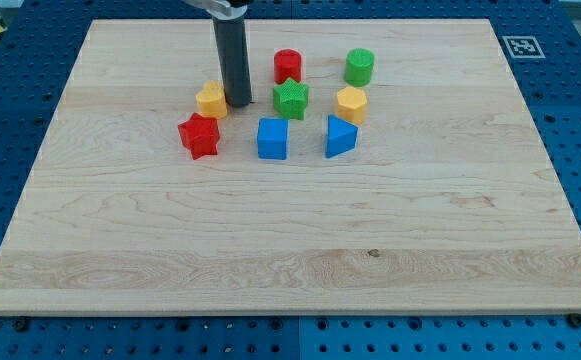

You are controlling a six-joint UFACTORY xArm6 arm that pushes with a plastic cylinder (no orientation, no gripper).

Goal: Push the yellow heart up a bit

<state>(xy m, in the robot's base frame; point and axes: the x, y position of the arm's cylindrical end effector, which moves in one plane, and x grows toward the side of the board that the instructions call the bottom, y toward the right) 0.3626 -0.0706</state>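
Observation:
The yellow heart (211, 100) lies on the wooden board (290, 240) in the upper left part of the block cluster. My tip (238, 104) rests on the board just to the right of the yellow heart, almost touching it. The dark rod rises from there to the view's top. A red star (199, 136) sits just below the yellow heart.
A green star (291, 100) lies right of my tip, a red cylinder (288, 66) above it. A green cylinder (360, 66) and a yellow hexagon (351, 104) lie further right. A blue cube (272, 138) and a blue triangular block (339, 137) lie below.

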